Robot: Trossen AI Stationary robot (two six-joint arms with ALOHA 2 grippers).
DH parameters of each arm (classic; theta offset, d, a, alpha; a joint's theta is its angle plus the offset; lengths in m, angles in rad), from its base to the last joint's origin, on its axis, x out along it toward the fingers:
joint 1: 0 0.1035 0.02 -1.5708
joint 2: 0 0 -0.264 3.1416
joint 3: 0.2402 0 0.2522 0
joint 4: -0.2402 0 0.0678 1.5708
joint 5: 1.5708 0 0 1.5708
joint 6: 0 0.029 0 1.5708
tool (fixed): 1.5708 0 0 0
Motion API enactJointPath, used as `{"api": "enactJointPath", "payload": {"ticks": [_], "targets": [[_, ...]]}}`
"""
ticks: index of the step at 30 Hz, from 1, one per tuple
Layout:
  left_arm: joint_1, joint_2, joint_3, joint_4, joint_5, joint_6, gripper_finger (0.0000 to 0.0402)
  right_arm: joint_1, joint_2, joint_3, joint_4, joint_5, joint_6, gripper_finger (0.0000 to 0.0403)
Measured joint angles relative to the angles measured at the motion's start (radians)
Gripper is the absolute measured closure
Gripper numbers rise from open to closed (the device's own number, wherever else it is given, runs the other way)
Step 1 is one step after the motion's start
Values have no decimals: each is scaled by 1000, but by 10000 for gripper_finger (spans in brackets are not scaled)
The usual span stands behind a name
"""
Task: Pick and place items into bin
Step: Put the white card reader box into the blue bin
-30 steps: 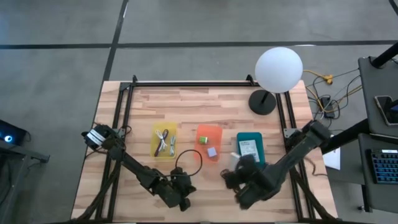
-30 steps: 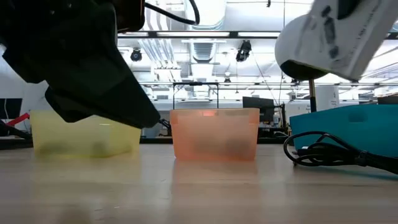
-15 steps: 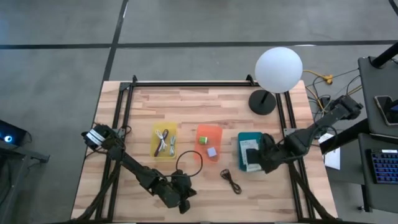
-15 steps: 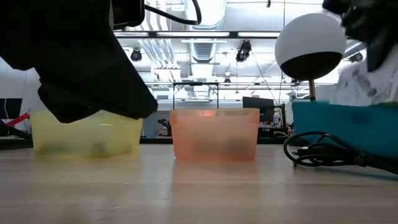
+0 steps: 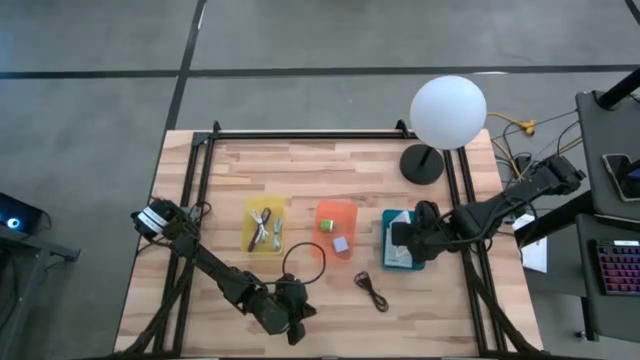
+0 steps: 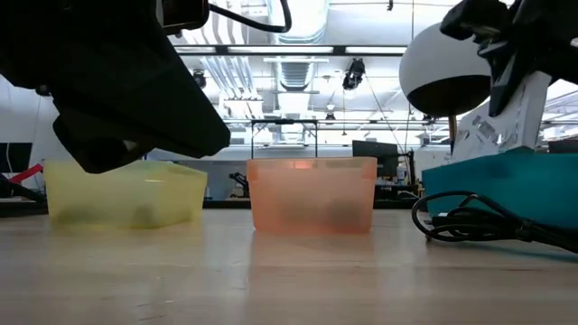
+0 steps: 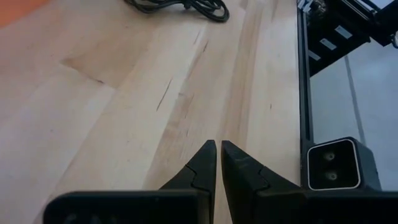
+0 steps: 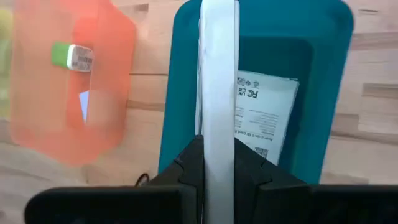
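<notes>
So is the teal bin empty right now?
No, a white printed card already lies inside the teal bin.

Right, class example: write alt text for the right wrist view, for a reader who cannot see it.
The right tool grips a white card edge-on above a teal bin that already holds a printed white packet. Beside it on the wooden table, an orange bin holds a small green cube.
</notes>
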Motion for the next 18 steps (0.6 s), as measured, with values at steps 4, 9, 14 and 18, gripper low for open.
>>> {"api": "enactJointPath", "payload": {"ticks": [4,9,14,18], "targets": [[0,0,0,0,0,2,393,-7,10,-12,33,4,23,367],[7,0,-4,0,-4,2,393,-7,103,-21,58,-1,67,361],[8,0,-7,-1,-4,3,393,-8,207,1,81,-44,65,317],[6,0,-10,0,-4,3,393,-8,241,32,79,-51,54,271]]}}
